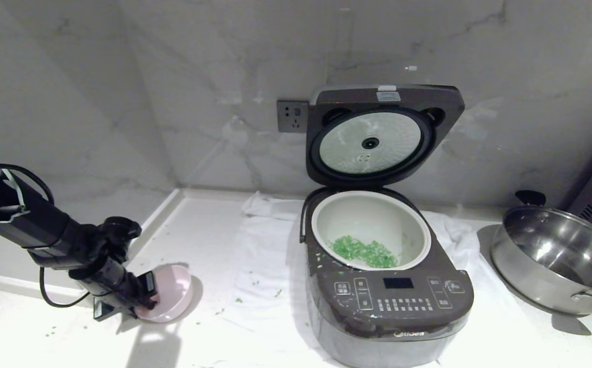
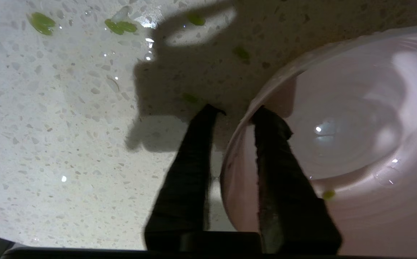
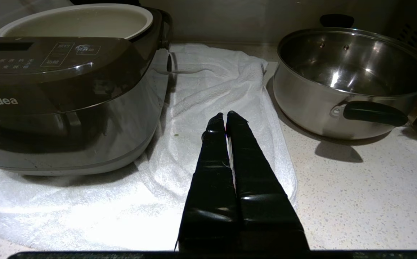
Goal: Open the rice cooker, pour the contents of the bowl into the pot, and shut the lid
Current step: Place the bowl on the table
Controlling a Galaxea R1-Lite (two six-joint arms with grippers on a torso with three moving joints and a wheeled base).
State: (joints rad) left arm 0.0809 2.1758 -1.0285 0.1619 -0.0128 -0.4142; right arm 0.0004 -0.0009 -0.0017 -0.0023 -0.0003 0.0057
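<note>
Midea rice cooker [image 1: 385, 286], lid [image 1: 378, 135] up; panel characters perhaps Chinese, illegible

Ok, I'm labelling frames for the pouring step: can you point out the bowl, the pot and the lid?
bowl [image 1: 176, 291]: head view, pale inside wall.
pot [image 1: 367, 217]: head view, bare inner wall above the green bits.
lid [image 1: 370, 143]: head view, dimpled inner plate.

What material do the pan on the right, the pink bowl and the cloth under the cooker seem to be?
The pan looks like polished steel: mirror-like reflections, with dark, probably plastic handles. The pink bowl seems glazed ceramic or glossy plastic; smooth highlights leave this open. The cloth looks like white cotton towel, with a soft looped texture and folds.
</note>
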